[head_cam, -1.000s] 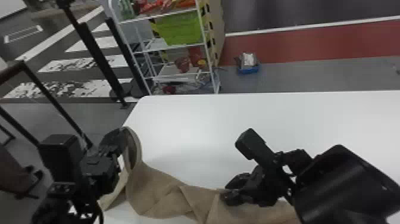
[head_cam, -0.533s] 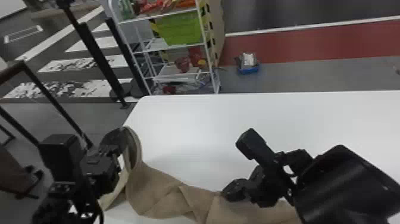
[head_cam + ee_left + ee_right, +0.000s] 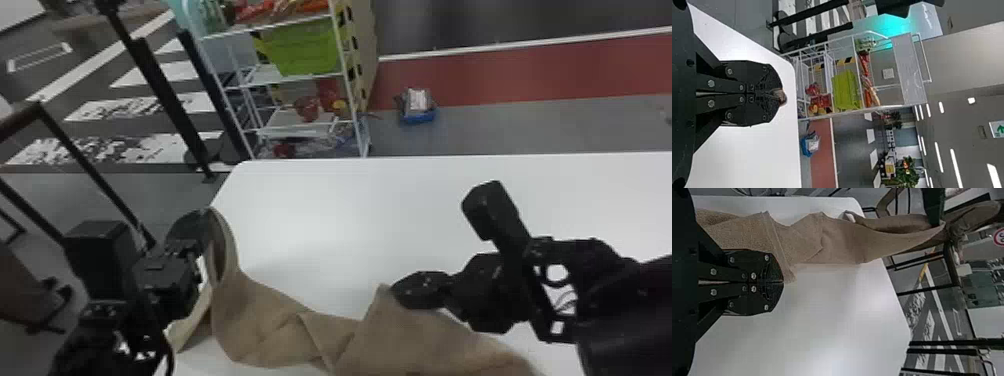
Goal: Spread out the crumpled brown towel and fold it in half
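Two black, flat-fingered grippers work on one crumpled brown cloth towel (image 3: 260,312), which lies as a creased band along the near part of the smooth white table (image 3: 310,210). In the head view, I have my left gripper (image 3: 201,225) at the table's left edge, where the towel's end is raised and hangs in a curved loop. The left wrist view shows its fingers pressed together, a small bit of brown cloth between the tips. My right gripper (image 3: 400,294) is low over the towel's far edge, beside a raised peak; in the right wrist view, its fingers are also closed, with a corner of the towel pinched at the tips. Between the grippers, overlapping folds cross the fabric. Beyond the table stands a white wire rack (image 3: 345,62) bearing a lime-green bin (image 3: 305,47); a blue container (image 3: 419,119) rests on the floor nearby.
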{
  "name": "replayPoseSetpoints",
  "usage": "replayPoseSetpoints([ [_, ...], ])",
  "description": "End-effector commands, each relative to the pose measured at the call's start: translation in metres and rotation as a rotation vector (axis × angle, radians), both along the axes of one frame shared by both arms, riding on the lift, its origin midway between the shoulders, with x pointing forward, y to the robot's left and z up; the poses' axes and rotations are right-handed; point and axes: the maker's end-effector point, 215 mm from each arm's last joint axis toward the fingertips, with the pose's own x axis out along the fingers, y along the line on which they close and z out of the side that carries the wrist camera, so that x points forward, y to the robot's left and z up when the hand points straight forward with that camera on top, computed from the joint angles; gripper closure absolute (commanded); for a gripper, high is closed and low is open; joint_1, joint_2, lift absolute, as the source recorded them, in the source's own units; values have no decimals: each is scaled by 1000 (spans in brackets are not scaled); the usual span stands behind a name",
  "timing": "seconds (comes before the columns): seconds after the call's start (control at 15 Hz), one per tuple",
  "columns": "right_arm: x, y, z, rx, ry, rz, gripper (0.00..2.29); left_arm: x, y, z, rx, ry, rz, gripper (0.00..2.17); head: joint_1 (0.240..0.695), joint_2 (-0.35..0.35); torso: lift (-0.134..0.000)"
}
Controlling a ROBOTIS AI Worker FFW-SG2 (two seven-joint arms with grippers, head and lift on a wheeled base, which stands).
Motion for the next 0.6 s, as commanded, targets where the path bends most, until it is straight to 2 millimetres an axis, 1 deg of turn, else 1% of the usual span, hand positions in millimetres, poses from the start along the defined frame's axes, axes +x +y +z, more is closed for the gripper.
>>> replayPoseSetpoints([
  [0.0,-2,-39,46,87,-66,-108,1636,-1,1,7,-4,-15,0,1447,695,350,-124],
  [0.13,-5,-81,75,143,-151,-199,1636,-3,-5,18,-52,-38,-51,1447,695,350,-124],
  [0.2,-1,-109,89,152,-199,-262,1636,-6,-1,17,-80,-30,-58,1447,695,350,-124],
  [0.27,1,-131,103,154,-256,-311,1636,-6,-4,21,-83,-32,-67,1447,695,350,-124],
  [0.33,1,-158,123,158,-326,-362,1636,-6,-7,22,-86,-28,-75,1447,695,350,-124],
  [0.47,-6,-193,144,179,-371,-428,1636,-8,-19,26,-98,-11,-98,1447,695,350,-124],
  [0.53,-11,-206,151,191,-374,-449,1636,-9,-22,28,-106,-10,-107,1447,695,350,-124],
])
